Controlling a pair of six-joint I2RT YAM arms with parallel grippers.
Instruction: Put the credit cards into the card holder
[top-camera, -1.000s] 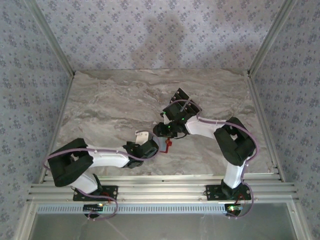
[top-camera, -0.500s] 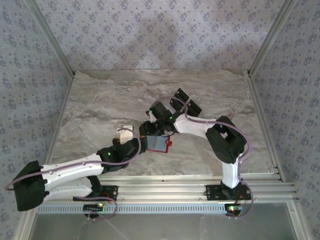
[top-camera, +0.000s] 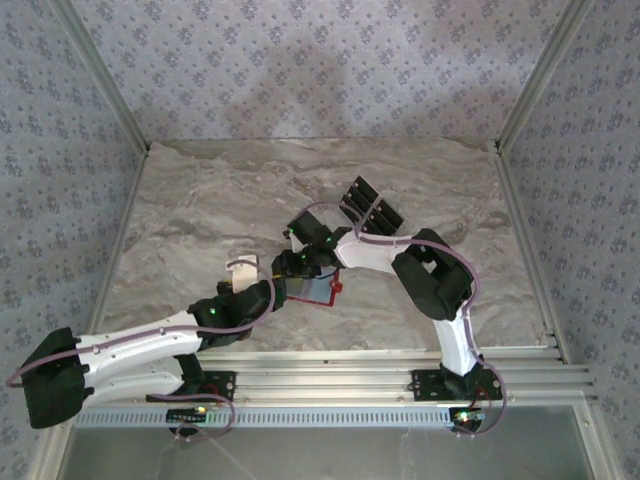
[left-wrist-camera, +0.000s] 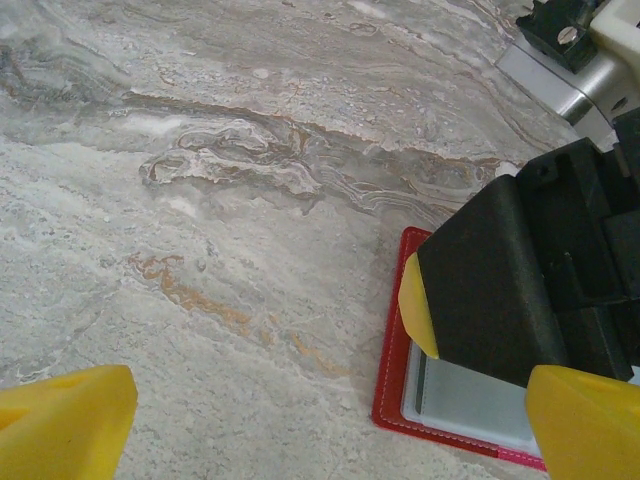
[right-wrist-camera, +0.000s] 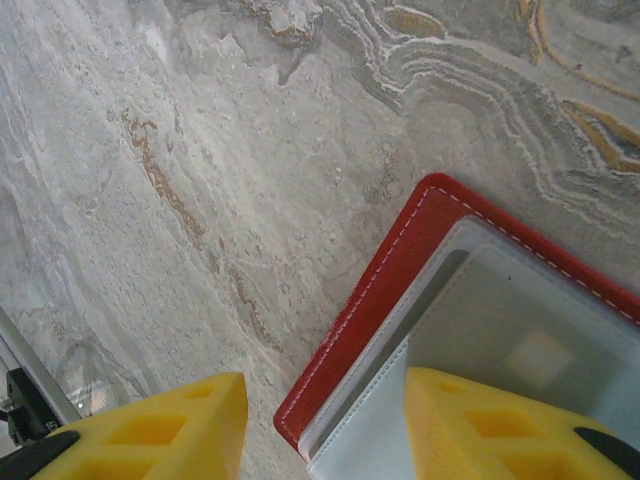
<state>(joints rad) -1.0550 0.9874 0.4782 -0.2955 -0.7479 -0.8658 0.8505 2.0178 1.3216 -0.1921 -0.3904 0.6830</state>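
Treat card holder (right-wrist-camera: 360, 300), open flat on bench (top-camera: 200, 220), as light floppy leather: pin at stitched edge straddled by half-open right hand (right-wrist-camera: 325, 410), wide-open empty left hand (left-wrist-camera: 320, 420) beside; pinch stiff, slick credit cards (top-camera: 368, 207) behind by edges.

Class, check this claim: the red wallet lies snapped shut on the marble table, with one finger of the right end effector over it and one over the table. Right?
Wrong in one respect: the wallet lies open on the table, pale inside up, as the right wrist view shows. The right end effector has its fingers placed as stated.
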